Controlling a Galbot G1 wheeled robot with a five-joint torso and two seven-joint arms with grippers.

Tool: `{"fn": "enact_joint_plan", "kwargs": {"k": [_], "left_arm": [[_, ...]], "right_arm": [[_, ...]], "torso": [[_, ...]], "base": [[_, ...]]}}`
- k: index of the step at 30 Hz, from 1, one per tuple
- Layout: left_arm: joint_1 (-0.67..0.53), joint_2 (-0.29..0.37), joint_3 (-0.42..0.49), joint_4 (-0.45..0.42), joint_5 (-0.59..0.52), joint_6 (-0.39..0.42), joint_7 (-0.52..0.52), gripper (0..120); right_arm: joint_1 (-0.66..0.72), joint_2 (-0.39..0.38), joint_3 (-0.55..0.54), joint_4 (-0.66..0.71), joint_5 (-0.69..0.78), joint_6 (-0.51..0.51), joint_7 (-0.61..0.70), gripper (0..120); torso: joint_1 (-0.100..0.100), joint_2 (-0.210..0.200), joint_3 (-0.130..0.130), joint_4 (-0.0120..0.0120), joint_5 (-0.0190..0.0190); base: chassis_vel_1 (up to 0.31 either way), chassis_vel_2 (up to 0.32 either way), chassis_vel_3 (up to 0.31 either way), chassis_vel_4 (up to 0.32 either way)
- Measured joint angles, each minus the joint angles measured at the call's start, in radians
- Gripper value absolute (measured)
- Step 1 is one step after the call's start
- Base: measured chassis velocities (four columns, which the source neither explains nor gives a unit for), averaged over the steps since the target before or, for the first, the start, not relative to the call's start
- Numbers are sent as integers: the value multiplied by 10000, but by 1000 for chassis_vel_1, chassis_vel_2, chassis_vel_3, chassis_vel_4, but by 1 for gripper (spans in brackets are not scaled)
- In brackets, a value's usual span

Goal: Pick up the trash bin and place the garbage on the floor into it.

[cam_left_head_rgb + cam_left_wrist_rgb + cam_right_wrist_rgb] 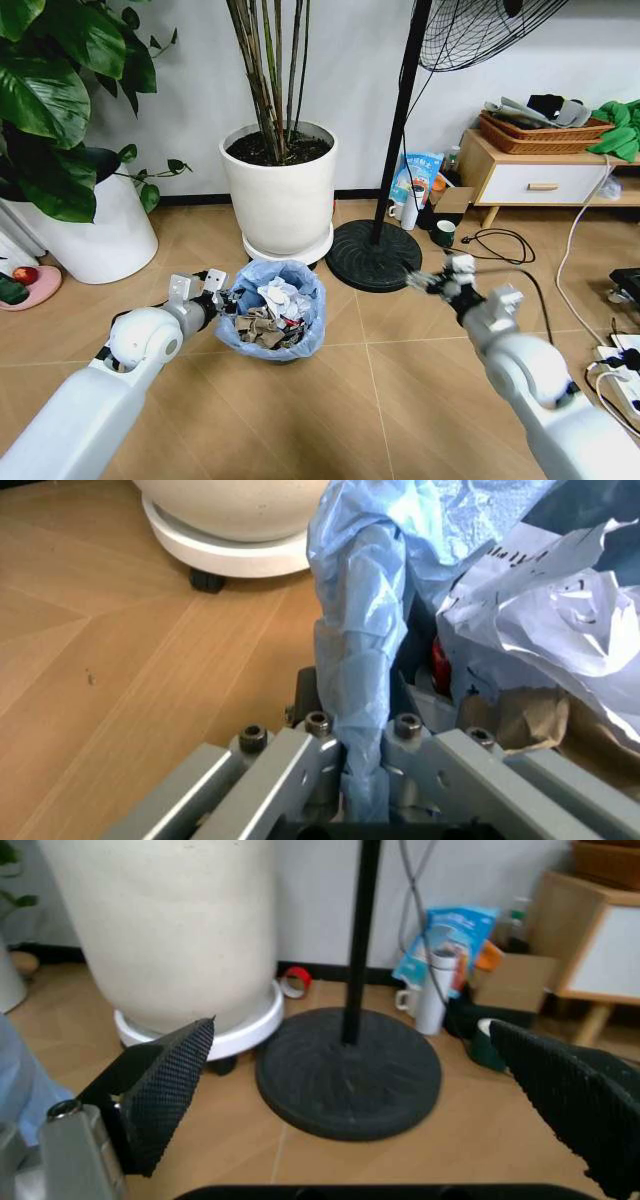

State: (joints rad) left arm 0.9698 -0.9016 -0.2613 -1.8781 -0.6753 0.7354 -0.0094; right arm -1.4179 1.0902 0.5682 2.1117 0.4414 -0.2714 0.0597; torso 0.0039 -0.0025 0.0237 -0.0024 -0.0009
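My left gripper (214, 290) has its jaws clamped on the blue-lined rim of the trash bin (272, 312), already full of garbage (268, 312) on the floor near the white pot (281, 188); my right gripper (437, 277) hovers empty, jaws apart, so the task looks nearly finished.

white plant pot (283, 195) beside black fan base (372, 256); wooden cabinet (540, 170).

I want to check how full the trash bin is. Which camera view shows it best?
The head view: the whole trash bin stands there, filled with paper. The left wrist view shows just some of the paper and its blue liner rim, clamped in the left gripper. The right wrist view catches a blue sliver at the edge.
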Motion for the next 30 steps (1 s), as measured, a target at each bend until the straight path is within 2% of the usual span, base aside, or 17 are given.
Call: {"fn": "enact_joint_plan", "kwargs": {"k": [5, 11, 30], "left_arm": [[62, -81, 19, -84, 43, 0, -18, 0], [151, -81, 19, -205, 52, 0, -76, 0], [286, -2, -74, -354, 35, 0, -149, 0]], "right_arm": [[-1210, 1223, 611, 324, -958, 563, -211, 100], [-1630, 1815, 603, 406, -1722, 836, -256, 100], [-1584, 1925, 189, 461, -2088, 847, -232, 100]], "torso": [[0, 0, 0, 0, 0], [0, 0, 1, 2, -1], [1, 0, 2, 1, 2]], "base": [[0, 0, 0, 0], [0, 0, 0, 0], [36, 34, -37, -36]]}}
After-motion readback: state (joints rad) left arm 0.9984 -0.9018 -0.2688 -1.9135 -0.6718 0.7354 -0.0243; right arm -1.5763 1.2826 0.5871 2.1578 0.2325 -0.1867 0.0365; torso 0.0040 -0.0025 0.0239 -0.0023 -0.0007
